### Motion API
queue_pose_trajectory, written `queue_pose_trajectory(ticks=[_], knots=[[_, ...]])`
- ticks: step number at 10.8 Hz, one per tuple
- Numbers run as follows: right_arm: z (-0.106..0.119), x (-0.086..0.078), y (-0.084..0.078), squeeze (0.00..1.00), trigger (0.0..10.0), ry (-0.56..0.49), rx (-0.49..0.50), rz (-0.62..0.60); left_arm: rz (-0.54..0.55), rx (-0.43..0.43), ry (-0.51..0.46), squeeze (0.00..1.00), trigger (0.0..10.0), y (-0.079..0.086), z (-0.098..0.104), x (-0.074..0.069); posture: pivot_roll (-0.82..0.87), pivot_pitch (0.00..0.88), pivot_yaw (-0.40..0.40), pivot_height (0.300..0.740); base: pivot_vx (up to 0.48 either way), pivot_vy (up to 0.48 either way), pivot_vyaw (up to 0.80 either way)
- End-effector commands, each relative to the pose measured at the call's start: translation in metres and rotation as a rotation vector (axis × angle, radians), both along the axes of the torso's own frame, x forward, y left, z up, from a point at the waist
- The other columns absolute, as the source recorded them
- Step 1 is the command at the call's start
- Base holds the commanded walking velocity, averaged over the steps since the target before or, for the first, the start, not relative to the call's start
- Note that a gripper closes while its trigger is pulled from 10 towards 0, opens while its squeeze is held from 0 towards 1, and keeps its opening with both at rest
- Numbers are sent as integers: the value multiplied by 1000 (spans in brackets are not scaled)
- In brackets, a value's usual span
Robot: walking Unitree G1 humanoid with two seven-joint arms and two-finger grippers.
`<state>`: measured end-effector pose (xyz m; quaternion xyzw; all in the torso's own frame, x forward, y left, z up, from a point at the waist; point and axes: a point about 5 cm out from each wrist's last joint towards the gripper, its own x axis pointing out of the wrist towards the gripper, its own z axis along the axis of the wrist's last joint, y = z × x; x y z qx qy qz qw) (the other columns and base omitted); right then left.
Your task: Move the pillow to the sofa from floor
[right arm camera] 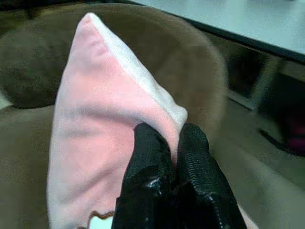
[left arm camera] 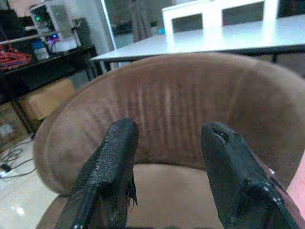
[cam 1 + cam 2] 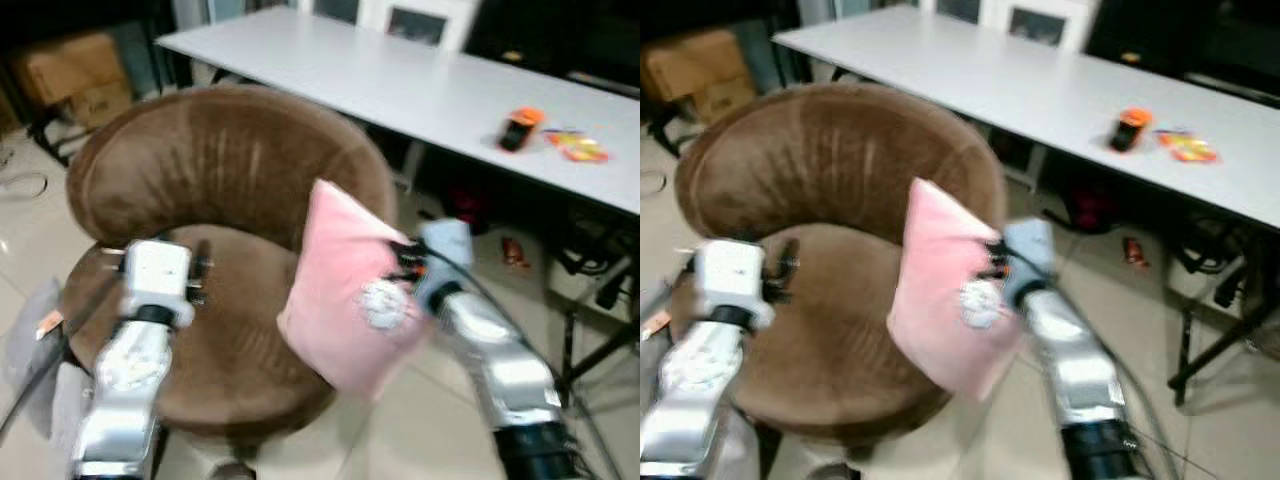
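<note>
My two arms are silver, jointed in rounded segments. The left arm (image 3: 135,370) carries a white boxy wrist block; the right arm (image 3: 495,365) ends below in a black ribbed collar, with a thin dark cable along it. Each gripper has two long black fingers (image 2: 107,171) with textured pads.
</note>
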<state>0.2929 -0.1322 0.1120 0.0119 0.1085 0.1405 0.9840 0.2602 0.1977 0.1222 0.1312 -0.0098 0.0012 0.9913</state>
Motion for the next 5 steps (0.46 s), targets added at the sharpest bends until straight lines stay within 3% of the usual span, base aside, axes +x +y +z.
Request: queue_pose_trajectory(ticks=[1, 3, 5], knots=[[11, 3, 4, 0, 10000, -42, 16, 4, 13, -5, 3, 0, 10000, 3, 1, 1, 19, 0, -52, 740, 0, 0, 0], [13, 5, 11, 0, 10000, -54, -34, 68, -33, -34, -25, 0, 10000, -1, 7, -2, 24, 0, -67, 740, 131, 0, 0], [14, 3, 15, 0, 10000, -62, -50, 96, -29, -36, -36, 0, 10000, 1, 10, 0, 19, 0, -61, 740, 367, 0, 800]])
